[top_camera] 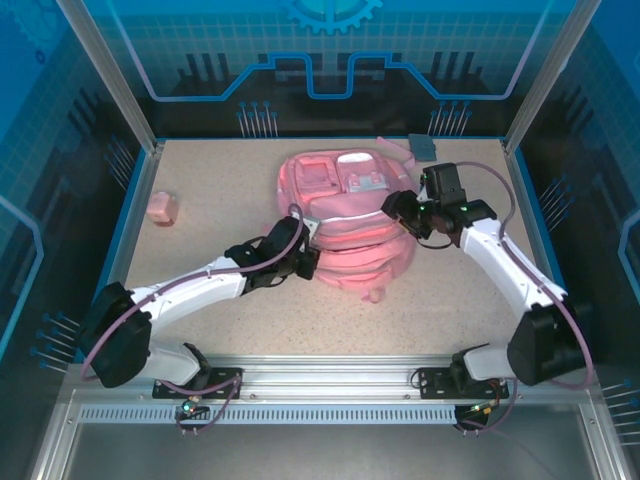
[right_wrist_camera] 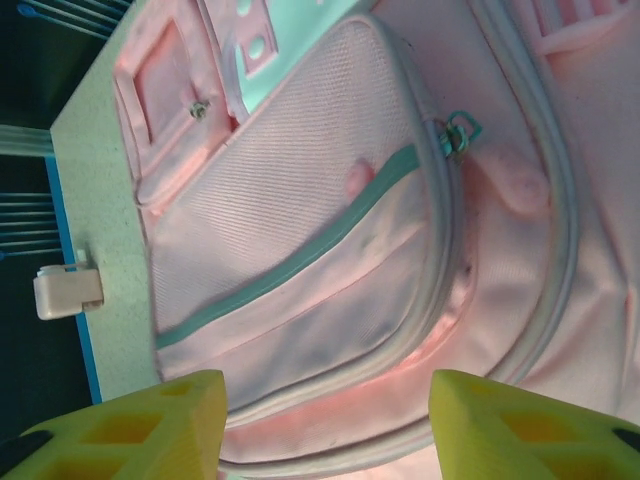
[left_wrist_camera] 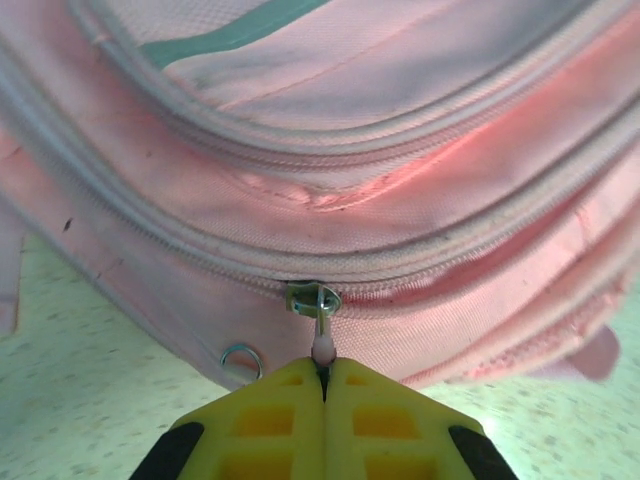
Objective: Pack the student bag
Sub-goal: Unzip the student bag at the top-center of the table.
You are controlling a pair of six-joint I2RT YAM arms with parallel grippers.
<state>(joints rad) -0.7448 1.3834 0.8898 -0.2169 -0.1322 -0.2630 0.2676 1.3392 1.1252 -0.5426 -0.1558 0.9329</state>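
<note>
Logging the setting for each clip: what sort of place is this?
Probably a purpose-built robot cell, not a home: aluminium posts, blue printed panels, and arms bolted to a slotted rail at the table edge.

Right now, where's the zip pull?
Left wrist view, low centre: the zip pull on a zip of the student bag, pinched in the shut left gripper; from above, at the bag's near-left edge.

Student bag (top_camera: 345,225): pink fabric, pale whitish zip trim (left_wrist_camera: 300,160). Front mesh pocket (right_wrist_camera: 300,200) has a fine woven texture, crossed by a teal stripe (right_wrist_camera: 290,272). Zip pull (left_wrist_camera: 316,300): silver metal. Worktop (top_camera: 220,190): beige, finely speckled. Left of the bag, small block (top_camera: 162,208): pink. Left claw (left_wrist_camera: 322,385) and right claw (right_wrist_camera: 327,390): yellow fingers. Beyond the bag, enclosure wall (top_camera: 330,60): blue, grid-patterned.
</note>
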